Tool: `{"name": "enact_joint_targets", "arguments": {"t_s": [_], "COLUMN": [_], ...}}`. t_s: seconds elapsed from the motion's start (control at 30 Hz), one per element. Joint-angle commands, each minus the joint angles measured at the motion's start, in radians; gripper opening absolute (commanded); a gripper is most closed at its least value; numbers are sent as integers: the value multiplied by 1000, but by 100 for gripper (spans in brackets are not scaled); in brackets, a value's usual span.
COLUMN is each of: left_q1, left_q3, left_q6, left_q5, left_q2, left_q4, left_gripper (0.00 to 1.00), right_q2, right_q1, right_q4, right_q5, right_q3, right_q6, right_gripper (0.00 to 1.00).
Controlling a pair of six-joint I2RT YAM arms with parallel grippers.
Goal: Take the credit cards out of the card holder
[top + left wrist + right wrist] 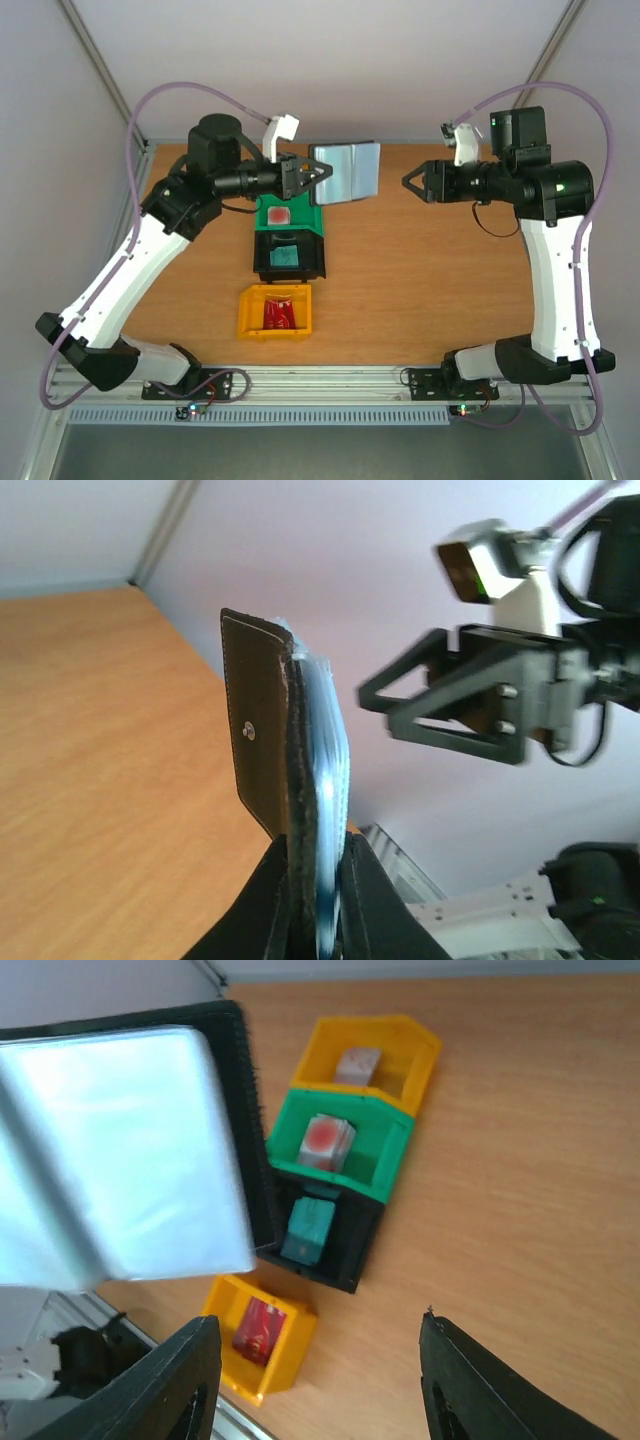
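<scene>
Above table (420, 300) at far centre: card holder (345, 172) hangs spread open, left gripper (318, 173) clamped on its 9 o'clock edge; right gripper (408, 182) at holder's 3 o'clock, jaws apart, empty; credit cards (287, 254) at 7 to 8 o'clock in green bin (310, 218), black bin (262, 262), yellow bin (248, 312).

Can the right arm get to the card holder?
Probably yes: the right gripper faces the card holder, jaws open, with only empty air between; the left gripper holds it up.

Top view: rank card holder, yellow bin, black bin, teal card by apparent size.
1. card holder, yellow bin, black bin: look alike; the holder is raised nearer the camera, so unranked.
2. teal card: clearly smallest.
</scene>
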Motion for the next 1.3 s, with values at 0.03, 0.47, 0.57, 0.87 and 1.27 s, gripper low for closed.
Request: {"name": "enact_joint_targets", "arguments": {"t_s": [0.03,0.47,0.57,0.87,1.27], "left_q1": [2,4,4,5,5], "left_q3": [199,332,338,352,318], "left_q6": [100,103,111,113,82], "left_q5": [-153,-130,-136,-133,14], "left_q2": [79,128,130,150,124], "left_q4": [-228,-258,-258,-255,-181], "left_gripper": [0,0,0,0,0], "right_q2": [83,267,299,307,301], "right_q1": [215,437,454,484,474], "right_q4": [-15,153,137,138,109], "right_q5": [154,205,204,81,172], "right_q3": [232,359,379,360,365], "right_q6": [202,298,294,272,264], "right_gripper": [58,86,91,90,43]}}
